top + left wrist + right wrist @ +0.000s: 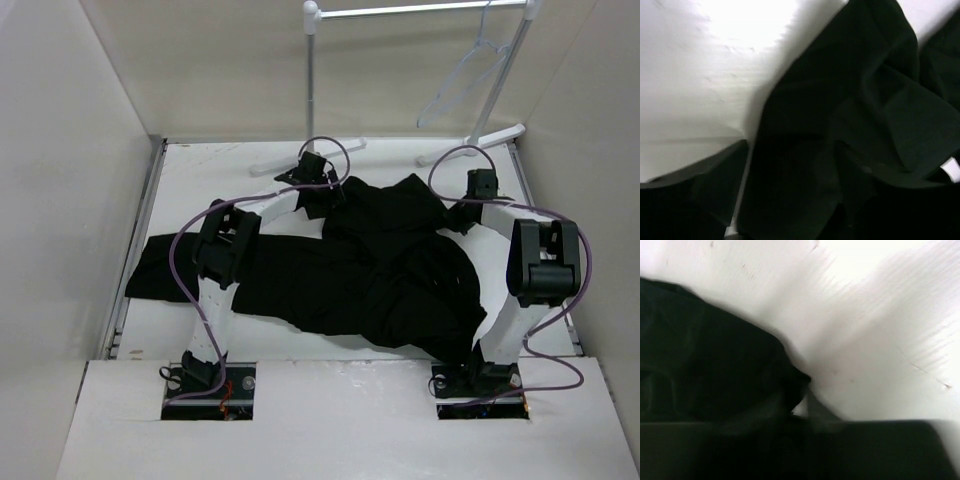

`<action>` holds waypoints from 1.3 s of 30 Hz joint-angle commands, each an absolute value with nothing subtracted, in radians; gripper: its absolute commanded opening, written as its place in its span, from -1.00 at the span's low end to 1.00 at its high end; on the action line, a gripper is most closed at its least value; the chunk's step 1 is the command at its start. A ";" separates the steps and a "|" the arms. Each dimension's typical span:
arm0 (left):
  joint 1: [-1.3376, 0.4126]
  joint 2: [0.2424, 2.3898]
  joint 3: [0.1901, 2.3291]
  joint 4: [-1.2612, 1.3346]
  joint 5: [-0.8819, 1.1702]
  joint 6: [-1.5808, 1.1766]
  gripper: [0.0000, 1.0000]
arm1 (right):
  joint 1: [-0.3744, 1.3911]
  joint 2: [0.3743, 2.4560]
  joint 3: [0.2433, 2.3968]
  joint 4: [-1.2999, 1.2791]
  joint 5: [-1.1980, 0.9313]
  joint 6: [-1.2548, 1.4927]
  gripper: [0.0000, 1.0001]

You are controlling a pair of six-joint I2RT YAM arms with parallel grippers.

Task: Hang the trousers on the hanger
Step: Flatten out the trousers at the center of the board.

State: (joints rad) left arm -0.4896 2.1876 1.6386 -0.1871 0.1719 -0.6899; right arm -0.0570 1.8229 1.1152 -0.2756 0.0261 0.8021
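Observation:
The black trousers (pixel 350 270) lie crumpled across the white table (pixel 215 165), with one leg stretched to the left. My left gripper (pixel 328 188) is at their far edge near the middle, and black cloth (pixel 855 115) fills its jaws between the fingers. My right gripper (pixel 458 218) is at their far right edge, and a corner of cloth (pixel 705 370) runs into its jaws. The right one looks shut on the fabric; the left is still closing. The pale hanger (pixel 465 75) hangs from the rack at the back right, apart from both grippers.
A white garment rack (pixel 311 80) stands at the back, its feet (pixel 480 140) on the table's far edge. White walls close in the left, right and back. Purple cables loop over both arms.

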 commanded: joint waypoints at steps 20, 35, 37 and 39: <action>-0.534 1.293 1.360 -0.087 -0.116 -0.747 -0.90 | 0.156 1.444 1.078 -0.159 -0.002 0.789 0.42; -0.512 1.335 1.307 -0.376 -0.426 -0.610 0.06 | 0.329 1.540 0.917 -0.172 0.055 0.695 0.67; -0.454 1.263 1.240 -0.422 -0.494 -0.618 0.06 | 0.341 1.592 0.955 -0.170 0.037 0.677 0.77; -0.400 1.201 1.175 -0.457 -0.521 -0.629 0.17 | 0.341 1.644 0.982 -0.215 0.015 0.680 0.69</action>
State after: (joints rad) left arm -0.4500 1.3647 1.2163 -0.3874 -0.3874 -0.6182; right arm 0.3397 1.6054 0.9157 -0.2428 0.0406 0.7055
